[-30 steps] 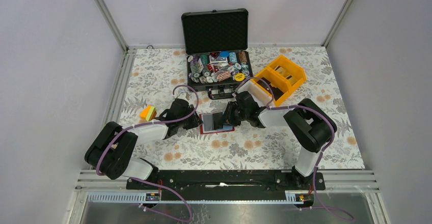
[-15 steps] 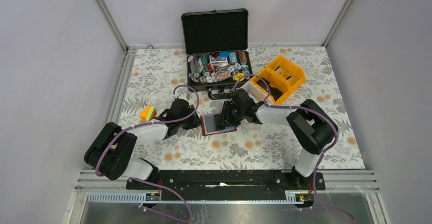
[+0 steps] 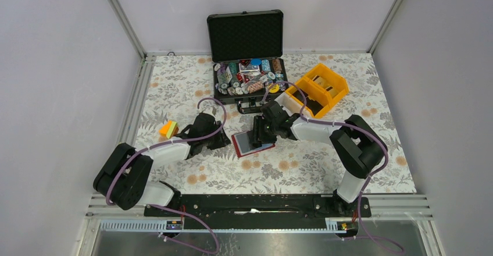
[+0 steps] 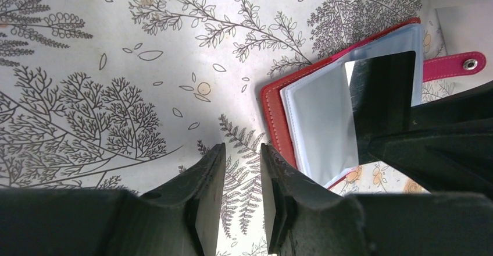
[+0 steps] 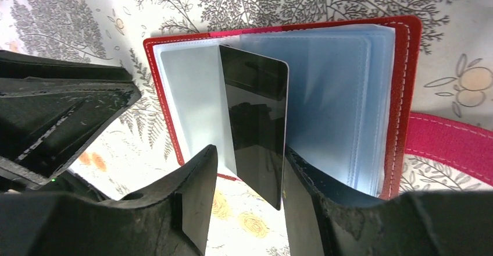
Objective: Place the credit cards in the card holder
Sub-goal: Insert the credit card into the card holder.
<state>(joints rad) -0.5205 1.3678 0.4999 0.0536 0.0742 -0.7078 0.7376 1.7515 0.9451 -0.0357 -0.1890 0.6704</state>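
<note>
The card holder (image 3: 254,145) lies open on the floral cloth, a red cover (image 5: 407,87) with clear sleeves inside. One dark glossy credit card (image 5: 256,122) stands on edge among the sleeves near the spine. My right gripper (image 5: 250,201) is open around the card's near end. The card rests against the right-hand finger (image 5: 308,203) and stands clear of the other. My left gripper (image 4: 239,192) sits just left of the holder's red edge (image 4: 272,113). Its jaws stand slightly apart, with only cloth between them. No other credit cards show.
An open black case (image 3: 249,77) full of poker chips stands at the back. Yellow bins (image 3: 321,87) sit to its right. A small orange-yellow block (image 3: 168,129) lies left of my left arm. The holder's pink snap tab (image 5: 450,142) sticks out sideways.
My right gripper's jaws have spread and no longer pinch the card. The right arm shifted slightly left and the holder turned a little. My left jaws parted slightly.
</note>
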